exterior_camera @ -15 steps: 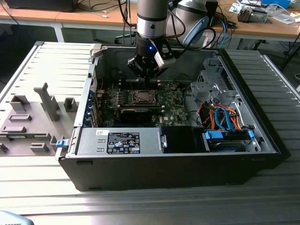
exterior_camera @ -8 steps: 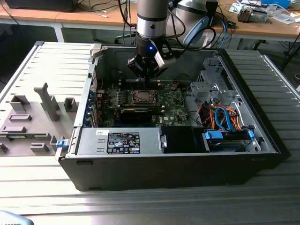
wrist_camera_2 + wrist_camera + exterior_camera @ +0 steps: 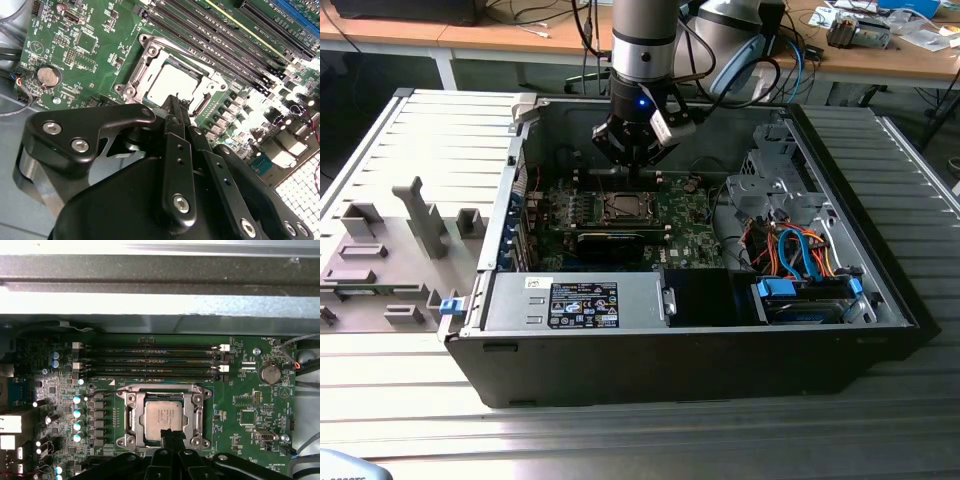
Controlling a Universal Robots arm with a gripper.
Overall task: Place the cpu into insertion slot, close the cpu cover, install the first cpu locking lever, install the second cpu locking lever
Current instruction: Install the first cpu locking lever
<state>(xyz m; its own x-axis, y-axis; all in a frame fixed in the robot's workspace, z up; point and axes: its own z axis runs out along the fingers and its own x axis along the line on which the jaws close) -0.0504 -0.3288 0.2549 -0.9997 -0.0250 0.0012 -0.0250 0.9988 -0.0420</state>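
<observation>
The cpu lies flat in the insertion slot, its silver-grey top facing up; the second wrist view shows the cpu too. The cpu cover lies down around it as a silver frame. My gripper is shut with nothing between its black fingers, and its tip hangs just over the socket's edge nearest the wrist. In the second wrist view the gripper points at that same edge. In the exterior view the gripper hovers inside the open computer case above the insertion slot.
Long black memory slots run beside the socket, and a coin battery sits on the green board. A long black card, a labelled power supply, a drive cage and blue-orange cables crowd the case.
</observation>
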